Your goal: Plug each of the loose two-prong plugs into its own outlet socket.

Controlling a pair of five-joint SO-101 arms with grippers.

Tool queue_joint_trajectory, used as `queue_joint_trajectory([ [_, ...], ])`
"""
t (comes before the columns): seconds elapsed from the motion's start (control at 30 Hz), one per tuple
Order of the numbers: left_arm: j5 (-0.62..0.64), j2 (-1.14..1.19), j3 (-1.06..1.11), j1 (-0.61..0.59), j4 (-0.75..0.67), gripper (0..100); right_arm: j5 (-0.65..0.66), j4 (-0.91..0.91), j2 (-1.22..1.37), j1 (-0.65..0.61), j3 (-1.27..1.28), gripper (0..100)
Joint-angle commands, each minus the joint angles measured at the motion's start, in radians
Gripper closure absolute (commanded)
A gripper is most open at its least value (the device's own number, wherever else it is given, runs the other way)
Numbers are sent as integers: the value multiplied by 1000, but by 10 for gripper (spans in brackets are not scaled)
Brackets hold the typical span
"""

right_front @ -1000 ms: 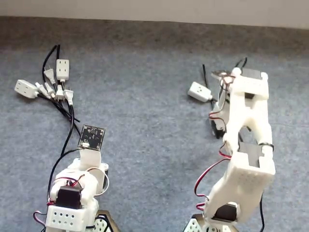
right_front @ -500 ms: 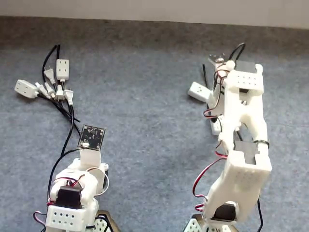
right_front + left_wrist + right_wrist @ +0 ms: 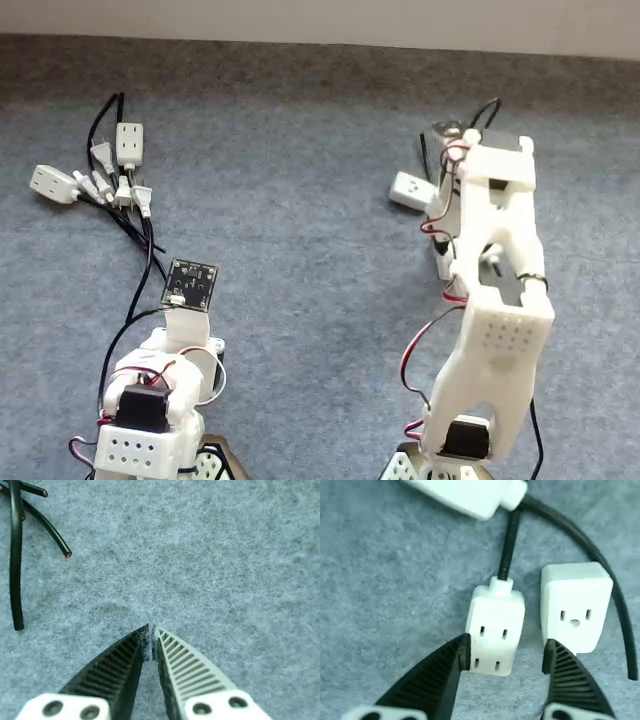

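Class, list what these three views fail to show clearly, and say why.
High view: the right arm covers most of the sockets beneath it.
High view: the plugs are too small to count prongs.
Right wrist view: a white casing is cut off by the edge.
Left wrist view: the cables run off the edge.

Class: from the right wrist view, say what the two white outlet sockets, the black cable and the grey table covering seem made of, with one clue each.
Outlet sockets: probably hard moulded plastic; smooth, glossy, rounded edges.
Black cable: likely rubber or vinyl sheath; matt, bends in a curve.
Table covering: seemingly felt or short carpet; fuzzy, fibrous surface.
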Motion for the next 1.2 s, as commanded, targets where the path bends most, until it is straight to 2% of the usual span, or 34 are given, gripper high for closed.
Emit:
queue_joint_trajectory([
  [0.0, 0, 1, 18, 10, 5, 958, 0, 12, 61, 39, -62, 753],
  [0.4, 0, 1, 18, 10, 5, 958, -3, 194, -22, -22, -254, 753],
  [0.7, 0, 1, 18, 10, 5, 958, 0, 188, -25, -91, -168, 753],
  [0.93, 0, 1, 18, 10, 5, 958, -2, 179, -7, -51, -166, 753],
  [1.17, 0, 1, 18, 10, 5, 958, -2, 179, 176, 33, -177, 753],
])
